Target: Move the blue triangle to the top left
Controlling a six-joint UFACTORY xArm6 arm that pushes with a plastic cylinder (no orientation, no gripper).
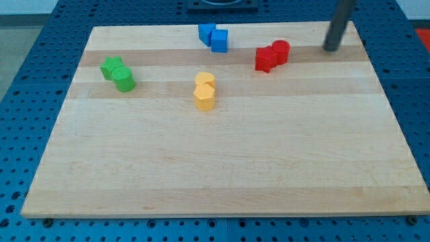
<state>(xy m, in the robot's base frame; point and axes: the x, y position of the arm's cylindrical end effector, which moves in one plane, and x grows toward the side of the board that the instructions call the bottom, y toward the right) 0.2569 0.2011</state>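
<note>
Pairs of blue blocks (213, 36), red, green, yellow; my tip (330, 48), no pincer, right of red

The blue triangle (206, 33) lies at the board's top centre, touching a blue cube (220, 40).

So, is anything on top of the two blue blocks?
Nothing rests on the two blue blocks; their tops show bare. My tip sits far toward the view's right. Their undersides are hidden.

Single high oblique view over board (222, 175)
</note>
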